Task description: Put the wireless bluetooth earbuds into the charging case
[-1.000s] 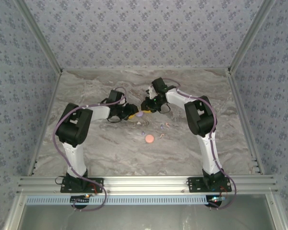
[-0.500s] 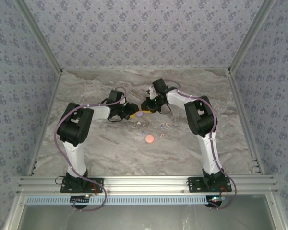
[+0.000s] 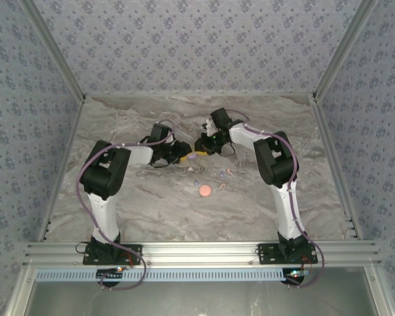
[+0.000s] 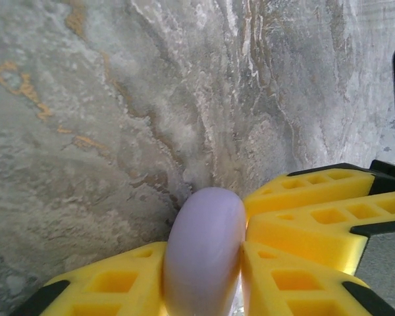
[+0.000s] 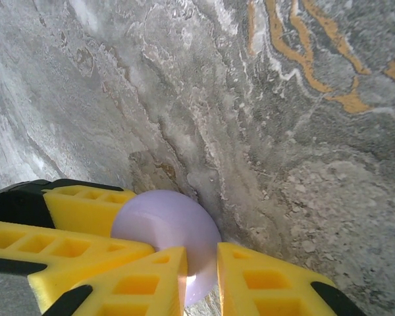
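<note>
Top: your left gripper and right gripper sat tip to tip at the lavender case. The earbuds, maybe four specks, lay loose, nearer the right fingers.
Left wrist: fingers pinched the lavender case.
Right wrist: same, lavender case pinched between the fingers.

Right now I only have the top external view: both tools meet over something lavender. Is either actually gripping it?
Observer: Yes. On the left wrist view, the left tool has the lavender case pinched edge-on between its jaws.
Operator: And the right?
Observer: On the right wrist view, the right tool is closed on the same case's rim, right beside the left tool.
Operator: Lid open?
Observer: It looks shut. The right wrist view shows a smooth lavender dome with no cavity in sight.
</note>
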Robot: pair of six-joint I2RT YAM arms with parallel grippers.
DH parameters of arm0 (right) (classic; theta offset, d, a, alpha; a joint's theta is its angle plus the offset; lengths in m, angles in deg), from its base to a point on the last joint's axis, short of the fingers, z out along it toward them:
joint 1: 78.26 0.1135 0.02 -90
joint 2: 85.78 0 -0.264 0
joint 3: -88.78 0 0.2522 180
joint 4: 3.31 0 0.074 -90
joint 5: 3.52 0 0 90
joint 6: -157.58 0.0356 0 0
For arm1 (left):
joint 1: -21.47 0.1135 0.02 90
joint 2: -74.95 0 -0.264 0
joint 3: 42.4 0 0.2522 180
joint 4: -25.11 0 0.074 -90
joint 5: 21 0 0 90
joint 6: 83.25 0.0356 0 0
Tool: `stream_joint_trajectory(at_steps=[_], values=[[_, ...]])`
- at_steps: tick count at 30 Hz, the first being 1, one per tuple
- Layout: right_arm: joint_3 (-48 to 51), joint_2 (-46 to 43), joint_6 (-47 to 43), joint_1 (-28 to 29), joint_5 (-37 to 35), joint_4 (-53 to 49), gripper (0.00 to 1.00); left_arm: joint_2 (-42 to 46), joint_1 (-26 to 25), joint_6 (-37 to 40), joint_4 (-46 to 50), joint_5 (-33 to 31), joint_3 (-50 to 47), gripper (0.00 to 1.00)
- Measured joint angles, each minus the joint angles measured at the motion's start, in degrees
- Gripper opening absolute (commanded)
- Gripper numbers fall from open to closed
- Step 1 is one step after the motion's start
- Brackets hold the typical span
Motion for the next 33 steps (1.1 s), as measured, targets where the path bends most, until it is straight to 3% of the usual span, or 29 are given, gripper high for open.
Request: stream_joint_trajectory(at_steps=[9, 16, 27, 33], values=[[2.9, -1.8, 0.2, -0.5, -0.9, 0.9, 0.32, -0.2, -0.4, -0.3, -1.6, 0.2, -0.1, 0.18], [9.6, -9.2, -0.4, -1.4, -1.4, 1.5, 0.42, 1.8, -0.6, 2.4, -1.0, -0.7, -1.5, 0.17], [20.9, -28.8, -4.8, -9.9, 4.4, 9.3, 0.5, 17.2, -0.5, 11.6, -0.8, 1.9, -2.8, 0.18], [23.9, -35.9, -7.4, -11.0, 10.4, 11.9, 0.53, 24.0, -0.5, 15.6, -3.0, 5.9, -3.0, 0.18]])
